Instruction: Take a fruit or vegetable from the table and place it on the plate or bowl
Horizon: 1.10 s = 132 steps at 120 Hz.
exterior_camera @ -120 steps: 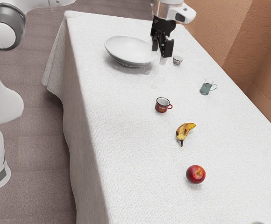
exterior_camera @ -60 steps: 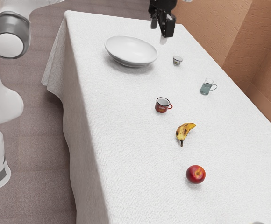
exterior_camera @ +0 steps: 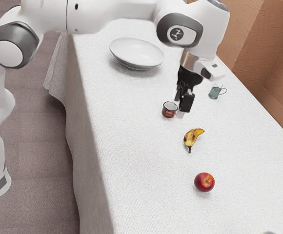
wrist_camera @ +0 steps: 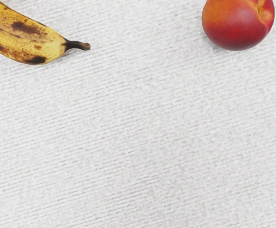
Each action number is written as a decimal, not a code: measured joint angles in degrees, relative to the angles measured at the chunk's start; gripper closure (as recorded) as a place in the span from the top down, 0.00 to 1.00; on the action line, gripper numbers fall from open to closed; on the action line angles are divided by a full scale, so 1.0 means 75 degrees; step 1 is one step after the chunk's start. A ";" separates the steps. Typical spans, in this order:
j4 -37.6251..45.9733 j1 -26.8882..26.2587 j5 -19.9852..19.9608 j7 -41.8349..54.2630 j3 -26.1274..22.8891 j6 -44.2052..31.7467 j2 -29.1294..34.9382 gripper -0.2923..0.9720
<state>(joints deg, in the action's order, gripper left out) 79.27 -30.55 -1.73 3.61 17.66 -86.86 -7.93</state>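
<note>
Gripper (exterior_camera: 185, 101) has swung from the plate (exterior_camera: 136, 52) to hang beside the red mug (exterior_camera: 169, 109); whether it is spread, I cannot tell. Banana (exterior_camera: 193, 137) lies just beyond it and the red fruit (exterior_camera: 204, 182) farther, so picking looks next.

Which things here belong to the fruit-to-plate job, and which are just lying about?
Job: banana, peach, plate, gripper.
Lying about: red mug, glass mug.
</note>
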 joint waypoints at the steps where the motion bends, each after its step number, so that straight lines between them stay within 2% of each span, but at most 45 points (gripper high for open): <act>1: -0.0043 0.0183 0.0004 0.0010 -0.0207 -0.0012 -0.0002 0.75; 5: -0.0302 0.0665 0.0019 0.0048 -0.0790 -0.0054 -0.0016 0.75; 10: -0.0578 0.0892 0.0030 0.0093 -0.1171 -0.0099 -0.0019 0.75; 22: -0.0869 0.0507 0.0031 0.0187 -0.1442 -0.0175 -0.0297 0.75; 31: -0.0916 0.0238 -0.0078 0.0248 -0.1478 -0.0248 -0.0617 0.75; 46: -0.0799 -0.0292 -0.0329 0.0340 -0.1410 -0.0311 -0.0656 0.75; 67: 0.1290 -0.0710 -0.0725 0.0439 -0.0887 -0.1225 -0.0012 0.75; 88: 0.1745 -0.1162 -0.0860 0.0501 -0.0860 -0.2489 0.0145 0.75; 110: 0.1697 -0.0662 -0.0870 0.0547 -0.0852 -0.3140 -0.0271 0.75; 132: 0.1263 0.0333 -0.0878 0.0600 -0.1558 -0.3398 -0.0910 0.75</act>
<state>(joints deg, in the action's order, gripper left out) 88.74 -28.05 -8.32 8.12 5.98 -112.34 -14.75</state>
